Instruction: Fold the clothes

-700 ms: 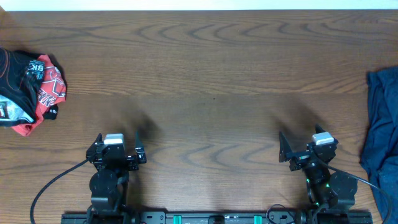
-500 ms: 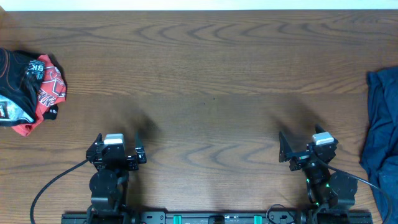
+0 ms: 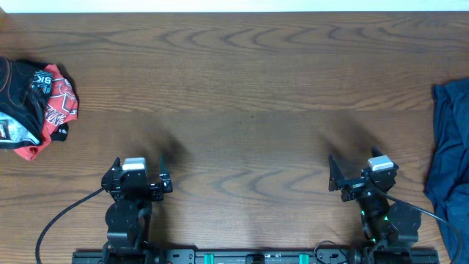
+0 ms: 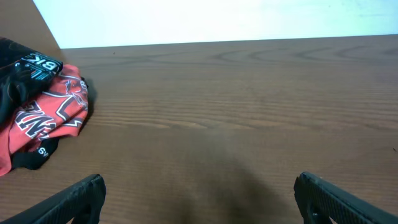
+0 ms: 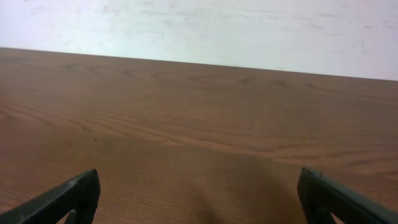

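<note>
A crumpled red, black and white garment [image 3: 33, 103] lies at the table's left edge; it also shows in the left wrist view [image 4: 37, 115]. A blue garment [image 3: 448, 158] lies bunched at the right edge, partly out of frame. My left gripper [image 3: 138, 180] sits near the front edge, open and empty, its fingertips [image 4: 84, 193] wide apart over bare wood. My right gripper [image 3: 360, 180] sits near the front edge on the right, open and empty, its fingertips [image 5: 78, 193] wide apart. Both are clear of the clothes.
The brown wooden table [image 3: 249, 95] spreads between the two garments. A white wall runs along the far edge [image 5: 199, 28]. Cables trail from the arm bases at the front [image 3: 58, 220].
</note>
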Action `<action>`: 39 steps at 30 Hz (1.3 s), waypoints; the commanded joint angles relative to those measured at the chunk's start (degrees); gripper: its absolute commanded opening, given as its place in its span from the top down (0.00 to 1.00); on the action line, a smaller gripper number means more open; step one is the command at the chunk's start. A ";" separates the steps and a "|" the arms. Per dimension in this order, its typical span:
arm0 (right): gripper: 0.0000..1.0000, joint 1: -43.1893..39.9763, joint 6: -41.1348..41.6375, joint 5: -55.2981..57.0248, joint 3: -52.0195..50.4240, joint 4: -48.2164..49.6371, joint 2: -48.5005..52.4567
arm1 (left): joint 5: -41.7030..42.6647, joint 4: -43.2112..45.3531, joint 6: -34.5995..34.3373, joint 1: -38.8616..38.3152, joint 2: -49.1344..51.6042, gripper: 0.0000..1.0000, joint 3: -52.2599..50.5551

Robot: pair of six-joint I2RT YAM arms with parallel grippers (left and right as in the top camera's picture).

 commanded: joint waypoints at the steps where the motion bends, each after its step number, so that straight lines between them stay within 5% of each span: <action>1: 0.01 0.48 -0.70 0.17 -0.22 -0.04 -0.20 | 0.55 -0.50 0.79 0.26 -0.31 0.02 -1.36; 13: 0.01 0.48 -0.70 0.17 -0.22 -0.02 -0.20 | 1.29 1.75 0.72 0.20 -0.31 0.02 -1.36; 25: 0.01 0.48 -0.68 0.17 -0.22 -0.04 -0.20 | 17.00 11.28 -3.37 0.20 -0.31 0.02 -1.29; 39: 0.01 0.48 -0.68 0.17 -0.22 -0.02 -0.20 | 14.47 6.32 -6.34 0.22 1.25 0.02 -1.18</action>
